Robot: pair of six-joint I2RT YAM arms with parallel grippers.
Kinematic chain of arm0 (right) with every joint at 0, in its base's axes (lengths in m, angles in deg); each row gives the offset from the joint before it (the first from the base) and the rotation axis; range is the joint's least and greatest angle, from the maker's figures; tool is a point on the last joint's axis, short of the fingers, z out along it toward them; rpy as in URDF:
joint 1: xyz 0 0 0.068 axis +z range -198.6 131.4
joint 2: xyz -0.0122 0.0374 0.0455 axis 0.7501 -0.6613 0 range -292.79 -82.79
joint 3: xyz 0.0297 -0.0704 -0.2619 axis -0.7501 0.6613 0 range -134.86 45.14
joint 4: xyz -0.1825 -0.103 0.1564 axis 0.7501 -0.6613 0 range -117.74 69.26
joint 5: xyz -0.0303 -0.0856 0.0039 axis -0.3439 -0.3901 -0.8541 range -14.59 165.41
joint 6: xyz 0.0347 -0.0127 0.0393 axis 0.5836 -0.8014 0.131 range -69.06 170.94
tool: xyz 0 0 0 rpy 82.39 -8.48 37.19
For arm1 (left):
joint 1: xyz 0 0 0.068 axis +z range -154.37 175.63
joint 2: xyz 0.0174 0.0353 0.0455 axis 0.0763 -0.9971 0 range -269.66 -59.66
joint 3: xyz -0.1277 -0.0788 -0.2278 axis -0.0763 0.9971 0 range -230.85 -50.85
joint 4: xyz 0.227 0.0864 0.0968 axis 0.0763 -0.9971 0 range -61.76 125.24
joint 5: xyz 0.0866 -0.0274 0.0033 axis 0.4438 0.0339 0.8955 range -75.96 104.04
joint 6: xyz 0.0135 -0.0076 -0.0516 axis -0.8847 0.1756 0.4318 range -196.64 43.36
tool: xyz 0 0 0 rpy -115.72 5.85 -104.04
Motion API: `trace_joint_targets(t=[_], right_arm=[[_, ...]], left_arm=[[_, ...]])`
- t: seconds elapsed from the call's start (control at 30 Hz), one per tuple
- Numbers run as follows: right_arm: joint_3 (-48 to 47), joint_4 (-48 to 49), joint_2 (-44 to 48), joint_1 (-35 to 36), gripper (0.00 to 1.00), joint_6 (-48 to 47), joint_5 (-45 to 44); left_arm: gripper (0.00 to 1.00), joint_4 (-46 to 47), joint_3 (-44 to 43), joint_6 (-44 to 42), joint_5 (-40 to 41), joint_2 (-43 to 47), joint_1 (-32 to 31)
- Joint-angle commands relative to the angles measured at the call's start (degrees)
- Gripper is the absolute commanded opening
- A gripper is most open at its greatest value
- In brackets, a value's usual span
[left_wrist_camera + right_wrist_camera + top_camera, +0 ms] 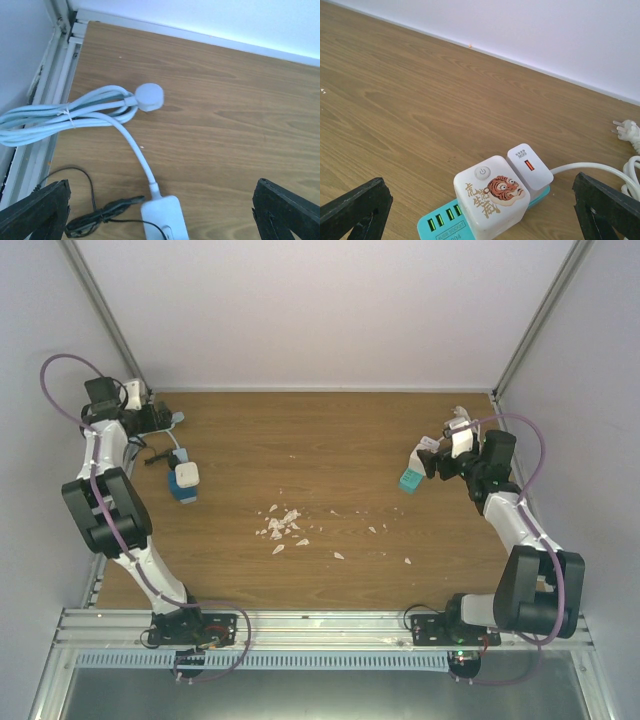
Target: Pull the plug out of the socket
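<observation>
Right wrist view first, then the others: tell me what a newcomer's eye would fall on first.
In the right wrist view, the white socket cube with its tiger-face sticker stands out at bottom centre, a white charger with an orange port close beside it on the teal strip. In the left wrist view, a tied bundle of pale cable lies at the left edge of the table. From above, white crumbs litter its middle.

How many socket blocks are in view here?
2. One socket block at the left, by the left arm; the other at the right, by the right gripper. Arms might hide more.
</observation>
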Motion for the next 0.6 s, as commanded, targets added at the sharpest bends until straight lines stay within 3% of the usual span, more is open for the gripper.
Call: trace_joint_targets(t=[0.0,0.27,0.57], right_arm=[[-0.3,1.3,-0.8,0.7,1.0,-1.1,-0.6],[-0.5,1.1,-1.2,0.8,1.0,-1.6,-0.3],[-1.2,0.6,-2.8,0.9,1.0,-1.5,-0.1]], left_arm=[[0.99,-0.5,-4.7,2.5,-0.3,-5.1,0.8],[0.99,-2.3,-11.7,7.2,2.2,-14.7,1.0],[0.96,-2.3,-14.4,6.6,4.2,-21.4,-0.4]])
